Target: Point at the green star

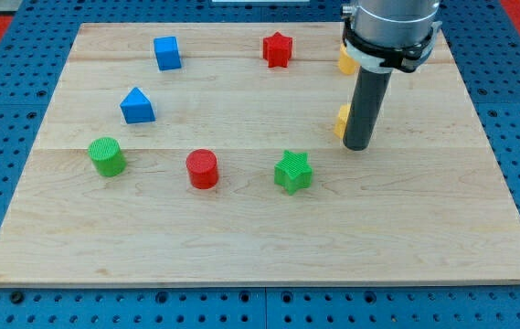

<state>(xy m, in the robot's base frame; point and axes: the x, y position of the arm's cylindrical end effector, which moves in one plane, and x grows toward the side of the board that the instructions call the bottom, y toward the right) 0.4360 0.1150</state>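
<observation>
The green star (293, 171) lies on the wooden board (241, 238), a little right of the middle and toward the view's bottom. My tip (357, 147) is up and to the right of the star, a short gap away, not touching it. The dark rod stands upright above the tip. A yellow block (342, 120) sits right against the rod's left side, mostly hidden behind it.
A red cylinder (202, 169) is left of the star, and a green cylinder (107, 156) farther left. A blue block with a pointed top (137, 106), a blue cube (167, 52) and a red star (278, 49) lie toward the top. Another yellow block (346, 60) shows beside the arm.
</observation>
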